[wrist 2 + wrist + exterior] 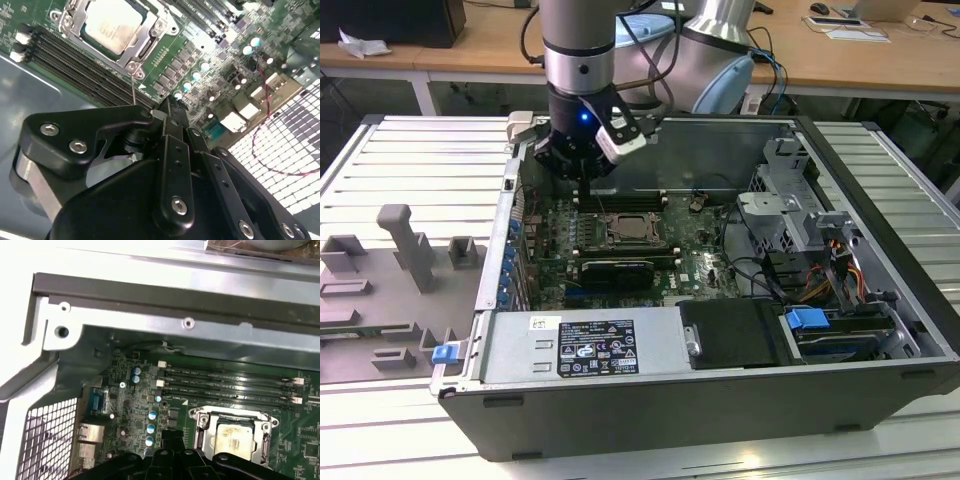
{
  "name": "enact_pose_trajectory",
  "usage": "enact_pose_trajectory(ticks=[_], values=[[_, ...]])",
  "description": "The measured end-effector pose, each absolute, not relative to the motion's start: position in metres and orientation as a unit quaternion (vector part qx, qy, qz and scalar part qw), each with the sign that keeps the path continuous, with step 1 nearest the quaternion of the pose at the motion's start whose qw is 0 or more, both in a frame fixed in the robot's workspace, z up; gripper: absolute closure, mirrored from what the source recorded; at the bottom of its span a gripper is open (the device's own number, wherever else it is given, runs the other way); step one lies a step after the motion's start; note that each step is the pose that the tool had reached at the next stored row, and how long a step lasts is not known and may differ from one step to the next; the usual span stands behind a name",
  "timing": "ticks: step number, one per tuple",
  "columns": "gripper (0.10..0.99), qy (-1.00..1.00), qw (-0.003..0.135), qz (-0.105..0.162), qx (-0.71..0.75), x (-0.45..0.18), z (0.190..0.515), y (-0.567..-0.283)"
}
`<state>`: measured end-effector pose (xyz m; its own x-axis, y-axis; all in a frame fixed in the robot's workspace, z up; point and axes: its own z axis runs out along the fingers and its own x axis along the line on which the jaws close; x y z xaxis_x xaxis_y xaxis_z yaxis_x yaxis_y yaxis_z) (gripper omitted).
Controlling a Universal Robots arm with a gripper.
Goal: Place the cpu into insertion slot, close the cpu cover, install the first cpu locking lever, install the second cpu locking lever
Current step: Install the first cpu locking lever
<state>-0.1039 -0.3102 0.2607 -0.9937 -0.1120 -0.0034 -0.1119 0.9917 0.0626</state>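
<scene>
Slatted bench [420,160] fills the exterior view's left; upper centre, the gripper [582,176] hangs, seemingly closed up and empty; mid-frame the cpu [632,229] lies in the insertion slot [658,243] under the cpu cover [147,35]; the locking lever [133,89] wants a square, low push

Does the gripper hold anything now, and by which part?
Cannot be told: the gripper hides the end of a thin lever beside the cpu cover.

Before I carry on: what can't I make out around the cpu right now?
1. Exterior view: the levers beside the cover are too small to judge as latched.
2. First wrist view: the gripper hides the cover's near side.
3. Second wrist view: the picture edge cuts off part of the cpu and cover.
</scene>
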Motion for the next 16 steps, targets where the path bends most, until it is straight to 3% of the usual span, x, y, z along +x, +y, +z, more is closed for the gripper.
enact_pose_trajectory(ticks=[16], values=[[0.98,-0.999,0.0,-0.031,0.044,-0.087,0.258,-0.299]])
